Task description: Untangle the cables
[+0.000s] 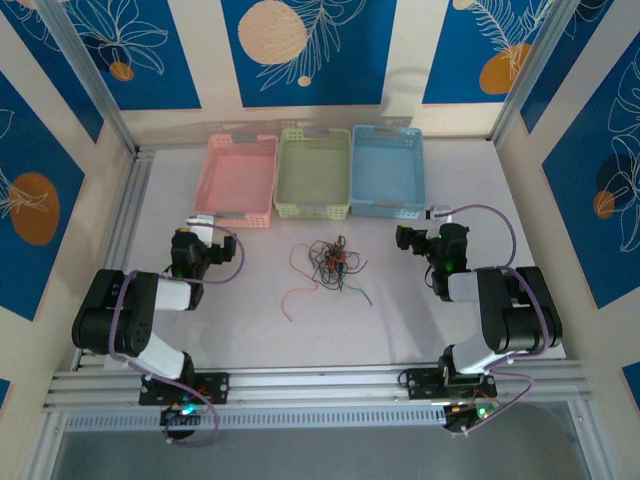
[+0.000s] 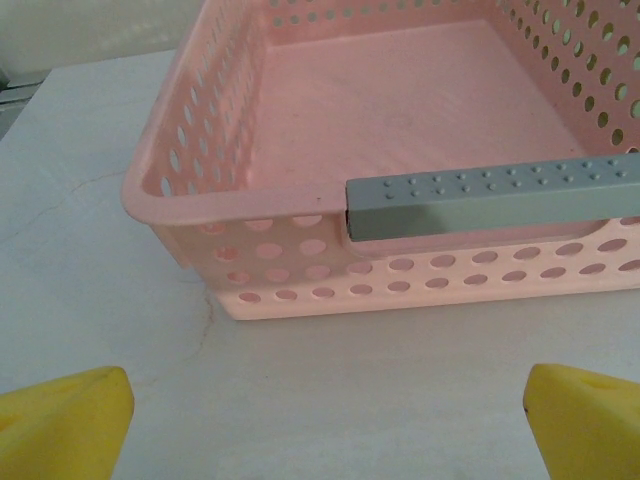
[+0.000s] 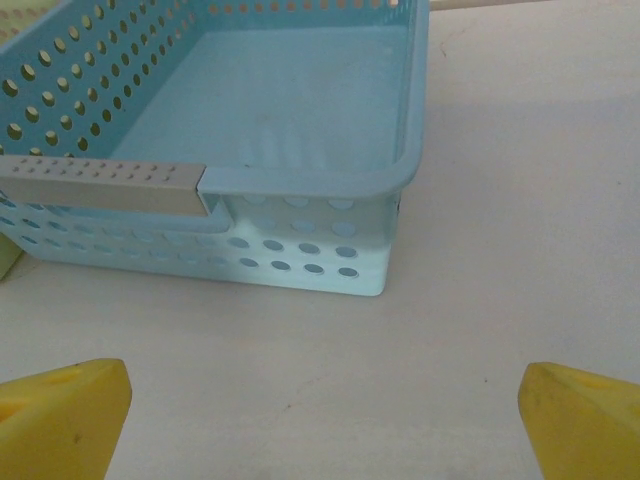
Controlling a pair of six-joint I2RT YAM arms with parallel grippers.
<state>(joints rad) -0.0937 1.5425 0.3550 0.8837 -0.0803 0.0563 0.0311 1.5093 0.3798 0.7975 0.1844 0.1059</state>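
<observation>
The knotted thin black, red, orange and green cables (image 1: 331, 260) lie on the bench (image 1: 420, 320) between your spread, empty jaws. They seem light and limp; pinch the loose orange strand (image 1: 290, 296), near-left.

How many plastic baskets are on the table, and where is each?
3, in a row at the far side: the pink basket on the left, the green basket in the middle, the blue basket on the right.
</observation>
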